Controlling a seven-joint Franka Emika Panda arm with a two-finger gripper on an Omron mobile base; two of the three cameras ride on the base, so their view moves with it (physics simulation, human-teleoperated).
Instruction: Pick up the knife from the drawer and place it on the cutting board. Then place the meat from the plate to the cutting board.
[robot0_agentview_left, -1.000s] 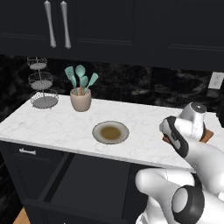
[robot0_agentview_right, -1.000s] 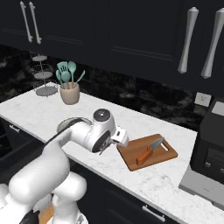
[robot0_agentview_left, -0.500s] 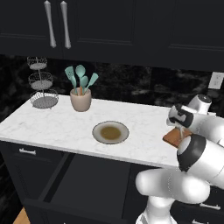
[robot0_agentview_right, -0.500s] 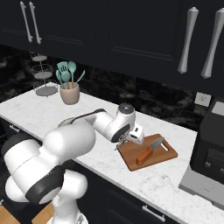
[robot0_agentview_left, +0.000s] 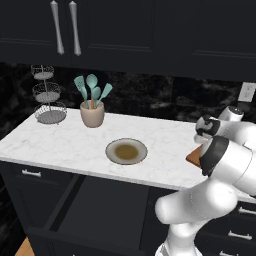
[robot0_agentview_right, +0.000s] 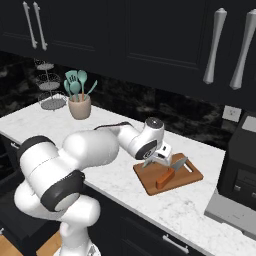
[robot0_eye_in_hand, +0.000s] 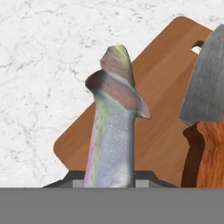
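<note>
Over the cutting board, the gripper holds the meat pinched between its 2 fingers.

Largest first: the marble counter runs across both base views, with the drawer pulled open beneath it, its dark inside showing. Next, the reddish-brown board lies on the counter near the right end, and the knife rests flat on it, orange-brown handle toward the front edge. The round plate sits bare on the counter, well apart from the board. Smallest, the pale, silvery meat hangs just above the board's wood beside the knife's blade; whether it touches the wood cannot be told.
</note>
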